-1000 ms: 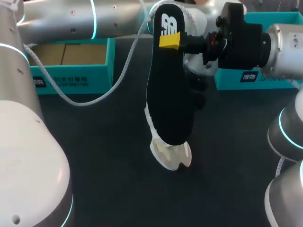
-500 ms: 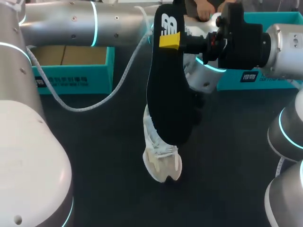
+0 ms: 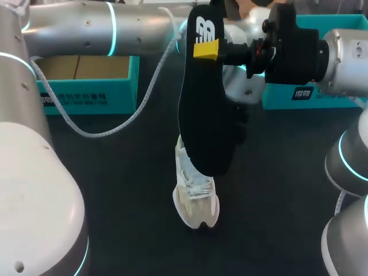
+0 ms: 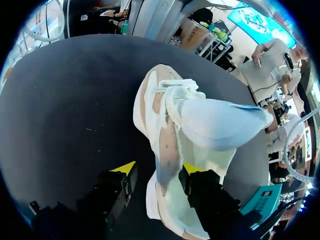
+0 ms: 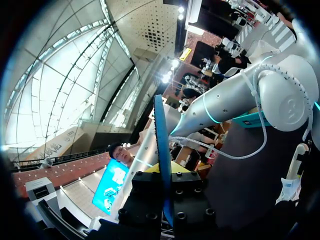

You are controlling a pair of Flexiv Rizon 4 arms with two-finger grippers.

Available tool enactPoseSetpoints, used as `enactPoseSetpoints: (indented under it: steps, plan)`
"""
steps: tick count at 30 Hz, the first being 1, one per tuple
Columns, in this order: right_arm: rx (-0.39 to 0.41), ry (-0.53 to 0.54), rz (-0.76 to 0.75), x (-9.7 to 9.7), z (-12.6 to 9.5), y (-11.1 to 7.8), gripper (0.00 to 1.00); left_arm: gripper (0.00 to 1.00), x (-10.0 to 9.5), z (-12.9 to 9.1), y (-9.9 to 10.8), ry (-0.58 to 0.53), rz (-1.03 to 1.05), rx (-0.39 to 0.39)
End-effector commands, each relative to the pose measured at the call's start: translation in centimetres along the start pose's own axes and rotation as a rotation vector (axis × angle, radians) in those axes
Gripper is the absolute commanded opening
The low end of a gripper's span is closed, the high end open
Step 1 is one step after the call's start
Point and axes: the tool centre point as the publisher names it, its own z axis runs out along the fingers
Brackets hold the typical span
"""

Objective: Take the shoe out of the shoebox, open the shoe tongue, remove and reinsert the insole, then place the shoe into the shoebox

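Your right jaws are clamped on the insole, and your left jaws are opening around the heel end of the shoe.

Head view: the right gripper (image 3: pixel 207 49) pinches the black insole (image 3: pixel 207 115) near its top edge, so it hangs upright above the middle of the table (image 3: pixel 126 190). It's flat, smooth and foot-shaped. The cream shoe (image 3: pixel 195 201) sits right under its lower end, toe towards you, with dark bare tabletop on both sides. The teal shoebox (image 3: pixel 86 95) is well apart at the back left, with brown cardboard showing inside, and there's another teal box piece (image 3: pixel 276 96) at the back right. Your left arm (image 3: pixel 86 29) runs across the back, and its white cable (image 3: pixel 115 123) droops in front of the shoebox. The insole hides your left gripper here.

Left wrist: the left gripper (image 4: pixel 157 170) straddles the shoe (image 4: pixel 165 130), which has a mesh-looking upper and white laces (image 4: pixel 175 92). The pale tongue (image 4: pixel 220 125) is flopped wide open. The table (image 4: pixel 65 110) ahead of the toe is plain and dark.

Right wrist: you're looking edge-on at the insole (image 5: pixel 160 145), a thin blue-lit blade rising from the right gripper (image 5: pixel 164 172). The left arm (image 5: pixel 240 95) crosses beyond it.
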Motion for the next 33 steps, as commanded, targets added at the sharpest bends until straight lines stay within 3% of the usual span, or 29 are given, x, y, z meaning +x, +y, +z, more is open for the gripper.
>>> enactPoseSetpoints:
  steps: [1, 11, 19, 27, 33]
  plan:
    - [-0.001, -0.004, 0.002, 0.0, 0.4, 0.0, 0.0, 1.0, 2.9, -2.9, -0.1, -0.133, 0.009, 0.001]
    - [-0.001, -0.004, 0.002, 0.0, 0.4, 0.0, 0.0, 1.0, 3.8, -9.3, 0.8, -0.357, 0.005, 0.031]
    - [-0.001, -0.004, 0.002, 0.0, 0.4, 0.0, 0.0, 1.0, 5.9, -13.5, 0.5, -0.535, 0.032, -0.025]
    - [-0.069, -0.027, 0.114, -1.7, -2.8, 2.7, 0.0, 1.0, 7.8, -15.5, -0.3, -0.743, 0.055, -0.062]
    - [-0.118, -0.032, 0.197, -3.2, -6.1, 6.2, 0.0, 1.0, 9.2, -17.3, -0.8, -0.832, 0.089, -0.063]
